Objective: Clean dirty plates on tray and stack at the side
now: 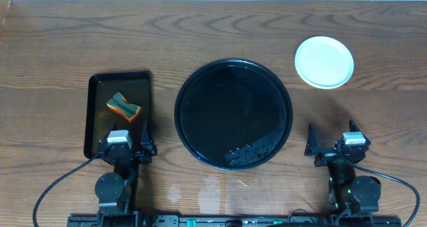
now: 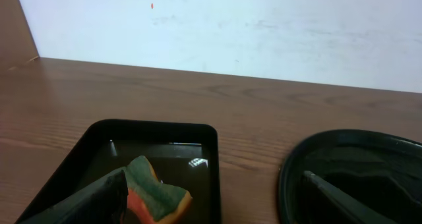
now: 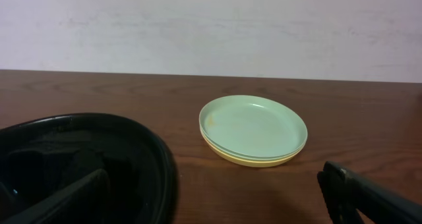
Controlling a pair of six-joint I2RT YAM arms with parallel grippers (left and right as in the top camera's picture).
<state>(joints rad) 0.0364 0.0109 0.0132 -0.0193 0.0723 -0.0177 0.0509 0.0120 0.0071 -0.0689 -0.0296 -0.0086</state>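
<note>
Stacking spot: the plates (image 1: 324, 62) sit as one neat pile on the bare wood at the upper right of the overhead frame, well apart from the round black tray (image 1: 227, 107). That fits the "at the side" part of the job.
Pile make-up: in the right wrist view a mint-green plate lies on top and a pale yellow one at the bottom. I cannot count for certain whether a third lies between them.
Top plate: there is a faint brownish fleck near its left rim, too small to judge as dirt or shadow.
Round tray: it sits in the centre of the frame and carries no plates. A greyish patch near its lower rim may be glare or residue; I cannot tell which.
Left gripper (image 1: 125, 139): it is at the lower left, over the near edge of the rectangular black tray (image 1: 120, 75). Its fingers are spread wide with nothing between them.
Right gripper (image 1: 332, 140): it is at the lower right, just beside the round tray. Its jaws are parted and it grips nothing, with the pile straight ahead of it but out of touch.
Sponge (image 1: 124, 107): orange and green, it lies loose in the rectangular tray just ahead of the left fingers, a sensible place to park it off the wood.
Tabletop (image 1: 67, 40): brown wood grain carries all of this.
Progress, as I judge it: the task looks finished or nearly so, and both arms appear parked raised near the bottom edge, clear of the work.
</note>
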